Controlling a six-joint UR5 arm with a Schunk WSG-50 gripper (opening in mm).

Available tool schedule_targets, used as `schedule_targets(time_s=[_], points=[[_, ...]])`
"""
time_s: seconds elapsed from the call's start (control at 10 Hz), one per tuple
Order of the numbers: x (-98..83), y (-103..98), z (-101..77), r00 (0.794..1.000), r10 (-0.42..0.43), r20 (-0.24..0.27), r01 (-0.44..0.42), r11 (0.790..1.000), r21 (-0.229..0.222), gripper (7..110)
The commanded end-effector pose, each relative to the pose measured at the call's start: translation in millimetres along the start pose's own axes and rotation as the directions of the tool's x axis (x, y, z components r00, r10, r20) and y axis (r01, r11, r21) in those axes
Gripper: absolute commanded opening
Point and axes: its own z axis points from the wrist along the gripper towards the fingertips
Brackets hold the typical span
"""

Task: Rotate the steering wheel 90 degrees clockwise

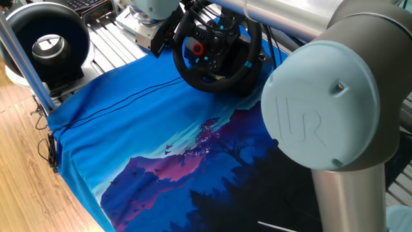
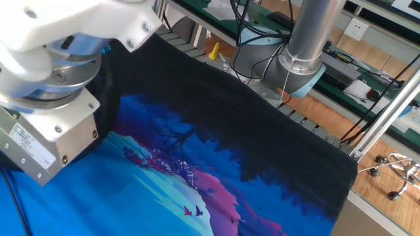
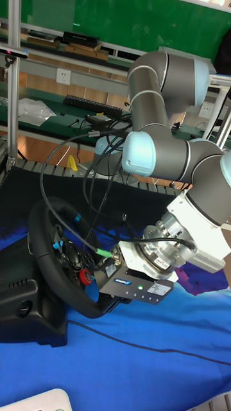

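Tall fixed view gives the best read here: the black gaming steering wheel with the thick rim, red knob and small coloured hub buttons (image 3: 61,257) sits tilted on its black base at the far-left end of the table, right at the edge of the blue mountain-print cloth (image 3: 128,359) that covers the tabletop. The grey UR5 arm (image 3: 173,160) is folded down low so the two-finger gripper (image 3: 96,282) comes in at the lower right part of the rim, which makes sense to me, since grabbing the rim rather than the hub gives it leverage to swing the wheel round. The box-shaped gripper body with the green light is pressed up close to the rim, but the fingertips are tucked behind it and the wheel, so I honestly cannot tell whether they're clamped on the rim or just next to it. In one fixed view the wheel (image 1: 215,48) faces the open cloth with the gripper (image 1: 172,32) at its left side as seen there. The bigger black ring-shaped device with the grey-white centre (image 1: 45,42) sits well apart on the slatted surface and isn't part of this. My guess is the turn is under way or about to be.
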Motion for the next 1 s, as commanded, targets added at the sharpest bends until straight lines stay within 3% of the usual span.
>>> schedule_targets(time_s=[0.0, 0.2, 0.5, 0.7, 0.9], points=[[0.0, -0.6, -3.0, 1.0, 0.012, -0.019, -0.012, 1.0, 0.014, 7], [-4.6, -5.3, -1.9, 1.0, 0.005, -0.005, -0.005, 1.0, 0.025, 7], [-12.6, -34.5, -21.3, 0.998, -0.061, 0.031, 0.057, 0.99, 0.13, 7], [-15.6, -41.5, -22.1, 0.996, -0.08, 0.043, 0.073, 0.986, 0.151, 7], [-6.6, -34.7, -30.1, 0.998, -0.065, 0.018, 0.062, 0.99, 0.124, 7]])
